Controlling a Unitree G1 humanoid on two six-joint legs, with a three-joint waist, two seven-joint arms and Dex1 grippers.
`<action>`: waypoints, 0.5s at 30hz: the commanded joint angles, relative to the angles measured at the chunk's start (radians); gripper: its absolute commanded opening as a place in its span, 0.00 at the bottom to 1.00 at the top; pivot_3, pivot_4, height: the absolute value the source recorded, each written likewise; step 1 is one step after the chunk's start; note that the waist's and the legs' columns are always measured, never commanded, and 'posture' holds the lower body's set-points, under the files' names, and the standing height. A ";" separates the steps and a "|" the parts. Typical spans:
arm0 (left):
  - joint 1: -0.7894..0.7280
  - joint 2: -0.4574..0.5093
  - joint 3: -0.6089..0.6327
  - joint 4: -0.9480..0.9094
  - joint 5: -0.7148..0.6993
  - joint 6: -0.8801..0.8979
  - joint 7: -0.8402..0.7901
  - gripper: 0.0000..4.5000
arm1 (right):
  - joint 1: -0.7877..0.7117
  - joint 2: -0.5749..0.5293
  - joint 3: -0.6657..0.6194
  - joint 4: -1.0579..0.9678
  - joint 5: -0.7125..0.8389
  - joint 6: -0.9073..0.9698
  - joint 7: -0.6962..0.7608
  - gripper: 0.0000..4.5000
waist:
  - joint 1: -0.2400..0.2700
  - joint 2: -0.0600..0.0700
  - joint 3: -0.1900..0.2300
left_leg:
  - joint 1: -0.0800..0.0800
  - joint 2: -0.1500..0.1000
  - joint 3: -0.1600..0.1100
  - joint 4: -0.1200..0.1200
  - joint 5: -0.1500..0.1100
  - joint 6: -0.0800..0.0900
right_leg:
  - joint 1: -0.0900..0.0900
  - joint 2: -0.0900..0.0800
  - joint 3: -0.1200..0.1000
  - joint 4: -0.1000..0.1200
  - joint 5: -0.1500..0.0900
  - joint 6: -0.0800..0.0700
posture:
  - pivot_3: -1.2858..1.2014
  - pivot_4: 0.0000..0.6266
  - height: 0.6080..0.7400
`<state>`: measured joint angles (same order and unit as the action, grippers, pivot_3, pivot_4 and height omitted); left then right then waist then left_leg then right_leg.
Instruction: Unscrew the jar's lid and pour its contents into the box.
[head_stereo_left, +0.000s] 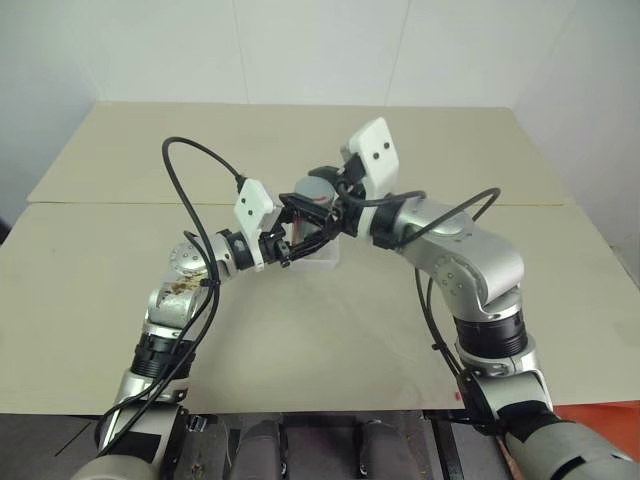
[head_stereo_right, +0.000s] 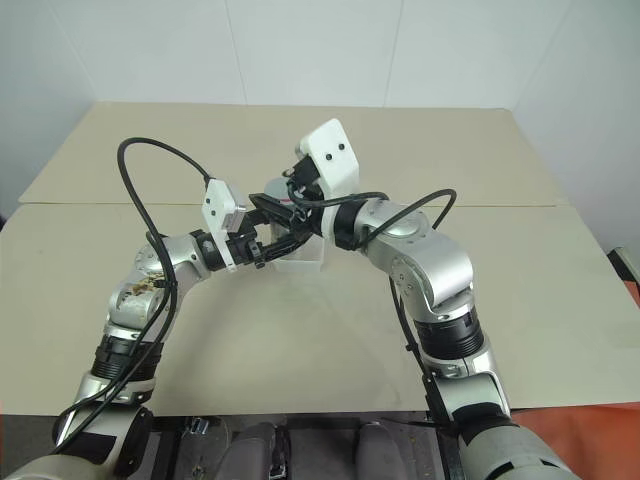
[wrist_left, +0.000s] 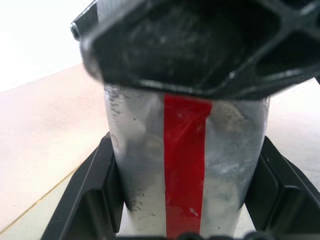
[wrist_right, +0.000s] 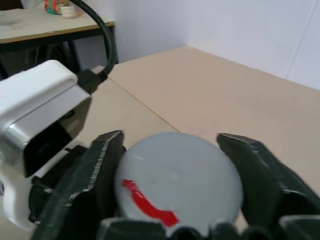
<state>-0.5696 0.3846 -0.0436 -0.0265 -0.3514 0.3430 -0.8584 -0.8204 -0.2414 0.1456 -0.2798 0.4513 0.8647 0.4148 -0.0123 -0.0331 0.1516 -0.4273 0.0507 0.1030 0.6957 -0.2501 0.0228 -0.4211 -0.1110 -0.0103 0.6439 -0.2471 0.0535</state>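
The left gripper (wrist_left: 182, 220) is clamped on the body of the jar (wrist_left: 185, 165), holding it above the counter (head_stereo_left: 330, 330) over the box (head_stereo_left: 318, 260), while the right gripper (wrist_right: 175, 165) is closed around the lid (wrist_right: 177, 180) on the jar's top.

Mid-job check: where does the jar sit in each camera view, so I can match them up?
Left eye view: jar at centre, held up between both grippers, above the box.
Right eye view: jar left of centre, again between the grippers.
Left wrist view: jar body upright between the left fingers.
Right wrist view: its lid from above, between the right fingers.
Shared landmark: the red stripe.
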 joint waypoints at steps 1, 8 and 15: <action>-0.002 0.007 -0.002 -0.037 -0.008 -0.016 -0.010 0.61 | -0.029 -0.007 -0.024 -0.026 -0.005 -0.009 0.002 0.62 | 0.000 0.000 0.000 | 0.000 0.000 0.000 0.000 0.000 0.000 | 0.000 0.000 0.000 0.000 0.000 0.000 | 0.52 0.24 1.00; 0.011 0.025 0.016 -0.055 -0.084 0.000 -0.094 0.61 | -0.019 -0.036 -0.042 -0.016 0.047 -0.043 0.107 0.62 | 0.000 0.000 0.000 | 0.000 0.000 0.000 0.000 0.000 0.000 | 0.000 0.000 0.000 0.000 0.000 0.000 | 0.52 0.24 1.00; 0.000 0.108 0.061 -0.094 -0.330 0.082 -0.373 0.61 | 0.000 -0.159 -0.060 0.042 0.209 -0.112 0.503 0.62 | 0.000 0.000 0.000 | 0.000 0.000 0.000 0.000 -0.003 0.006 | 0.001 0.000 0.000 -0.001 0.000 0.000 | 0.52 0.24 1.00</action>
<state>-0.5470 0.4689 -0.0305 -0.0591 -0.5532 0.4055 -1.0968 -0.8165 -0.3535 0.1107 -0.2408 0.6109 0.7859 0.7668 -0.0121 -0.0330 0.1517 -0.4271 0.0508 0.1027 0.6956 -0.2535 0.0285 -0.4204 -0.1109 -0.0104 0.6431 -0.2471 0.0535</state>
